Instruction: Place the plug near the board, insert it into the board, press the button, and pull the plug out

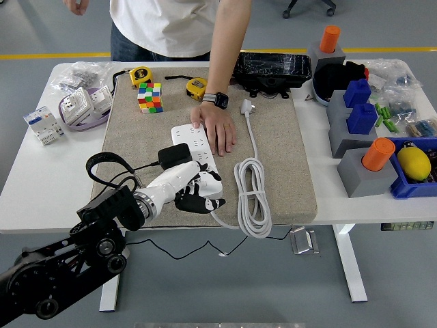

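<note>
A white power strip (pixel 190 137) lies on the tan mat (pixel 287 164). A black plug (pixel 174 156) stands in its middle, and the plug's black cable (pixel 102 164) loops off to the left. My left hand (pixel 199 193) lies over the strip's near end, below the plug and off it. Its fingers (pixel 207 180) are nearly closed and bent down onto the strip, holding nothing, and they hide the strip's near end. A person's hand (pixel 220 133) presses flat on the strip's far end. My right arm is out of view.
The strip's white cord lies coiled (pixel 251 198) to its right, ending in a white plug (pixel 247 106). A Rubik's cube (pixel 150 96) and two tape measures (pixel 140 75) sit at the mat's back. Grey blocks with blue and orange pieces (pixel 358 130) stand on the right, small boxes (pixel 44 125) on the left.
</note>
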Controlling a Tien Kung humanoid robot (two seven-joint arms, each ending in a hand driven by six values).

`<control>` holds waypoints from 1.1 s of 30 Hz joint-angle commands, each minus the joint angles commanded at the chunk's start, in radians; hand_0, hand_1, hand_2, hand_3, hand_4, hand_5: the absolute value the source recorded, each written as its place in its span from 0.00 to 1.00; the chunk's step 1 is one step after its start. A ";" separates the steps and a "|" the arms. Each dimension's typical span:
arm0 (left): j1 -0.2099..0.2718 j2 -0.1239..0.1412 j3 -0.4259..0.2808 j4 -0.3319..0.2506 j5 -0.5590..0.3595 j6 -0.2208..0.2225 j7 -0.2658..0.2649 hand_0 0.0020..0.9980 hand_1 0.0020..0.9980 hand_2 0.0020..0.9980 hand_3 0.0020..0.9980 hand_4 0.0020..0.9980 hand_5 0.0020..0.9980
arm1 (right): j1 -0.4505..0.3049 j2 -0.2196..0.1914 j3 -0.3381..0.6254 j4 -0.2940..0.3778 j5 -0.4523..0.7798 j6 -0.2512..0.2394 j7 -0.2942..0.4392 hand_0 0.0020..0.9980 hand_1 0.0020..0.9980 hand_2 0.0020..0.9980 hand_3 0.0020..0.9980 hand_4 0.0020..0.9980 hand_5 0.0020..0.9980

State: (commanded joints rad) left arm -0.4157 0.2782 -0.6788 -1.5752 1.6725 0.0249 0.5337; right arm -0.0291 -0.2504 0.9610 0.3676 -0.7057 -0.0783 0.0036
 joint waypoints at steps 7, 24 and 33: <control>0.000 -0.005 0.005 0.026 0.016 0.002 0.015 0.06 0.07 0.15 0.81 0.64 0.11 | 0.000 0.000 -0.003 -0.001 0.002 0.000 0.000 0.61 0.63 0.63 0.55 0.94 0.48; -0.002 -0.010 0.013 0.087 0.017 -0.016 0.033 0.06 0.07 0.15 0.80 0.64 0.11 | 0.001 0.000 -0.005 0.000 0.003 0.001 0.000 0.61 0.63 0.63 0.55 0.94 0.48; -0.003 -0.012 0.016 0.097 0.020 -0.008 0.028 0.06 0.07 0.15 0.80 0.64 0.11 | 0.000 0.000 -0.006 -0.001 0.004 0.001 0.000 0.61 0.63 0.63 0.55 0.94 0.48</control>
State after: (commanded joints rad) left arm -0.4187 0.2661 -0.6626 -1.4783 1.6924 0.0164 0.5622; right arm -0.0288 -0.2506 0.9555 0.3665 -0.7015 -0.0771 0.0035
